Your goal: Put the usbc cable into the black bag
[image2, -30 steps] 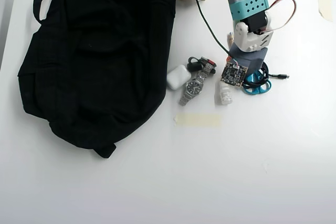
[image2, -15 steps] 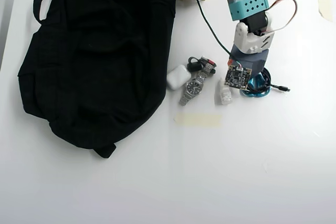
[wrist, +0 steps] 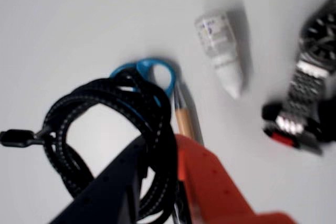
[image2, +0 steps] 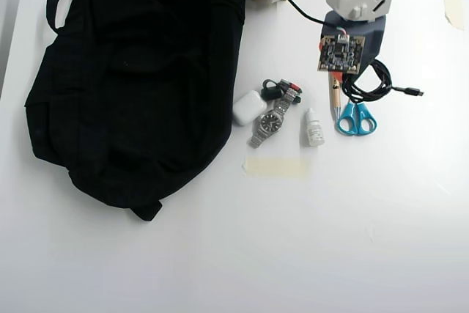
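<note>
I've got the gripper [wrist: 157,182] down over the cable [wrist: 105,129] near the counter's far right edge, and the coil passes between the black finger and the orange one; they're pinching it. The plug end [image2: 415,92] sticks out toward the right edge. Blue scissors [image2: 356,118] lie just beside the coil. The black bag [image2: 132,78] sprawls across the far left corner, well apart, and I can't see inside it. A watch [image2: 270,124] and small bottle [image2: 314,127] sit mid-counter between them.
</note>
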Robot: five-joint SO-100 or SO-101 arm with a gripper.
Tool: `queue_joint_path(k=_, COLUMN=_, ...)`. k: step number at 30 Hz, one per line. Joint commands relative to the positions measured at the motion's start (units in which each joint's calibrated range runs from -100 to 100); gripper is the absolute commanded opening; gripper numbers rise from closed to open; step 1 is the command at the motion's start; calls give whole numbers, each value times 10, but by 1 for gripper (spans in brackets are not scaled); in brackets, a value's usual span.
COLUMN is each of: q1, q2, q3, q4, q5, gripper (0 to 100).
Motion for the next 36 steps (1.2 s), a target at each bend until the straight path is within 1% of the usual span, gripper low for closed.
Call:
queue_joint_path(k=1, q1=26, q2=-110, q3=30, q4=37, q5=7, gripper=2)
queue_joint_path(k=6, q1=105, q2=-189, q3=68, q4=80, q5=53, gripper=2)
queue_joint_path(k=10, q1=207, q2=-224, q3=89, q4=101, q5=91, gripper=2)
queue_joint_path(k=15, q1=334, q2=-230, q3=75, q4=115, q5=143, gripper=2)
queue_joint_path(k=17, q1=382, q2=-230, q3=60, q4=116, q5=152, gripper=2)
queue_joint_path(k=18, q1=427, q2=-230, q3=45, q4=115, q5=159, gripper=2)
queue_joint_path(k=21, q1=491, q2=-229, q3=30, q4=104, q5=167, gripper=2)
queue_joint_path(k=23, q1=542, q2=-229, q3=28, q4=75, q5=172, gripper=2)
queue_joint_path(k=26, q1=622, q2=-217, q3=40, q4=-38, q5=167, gripper=2)
queue_joint_path(k=29, q1=637, q2=-160, q3=81, q4=-132, q5=168, gripper=2)
queue_joint_path(k=33, q1=628, q2=1, q3=79, q4=-243, q5=166, gripper=2)
queue_joint_path(k=36, q1=615, q2=66, q3=72, q4=-261, q5=166, gripper=3)
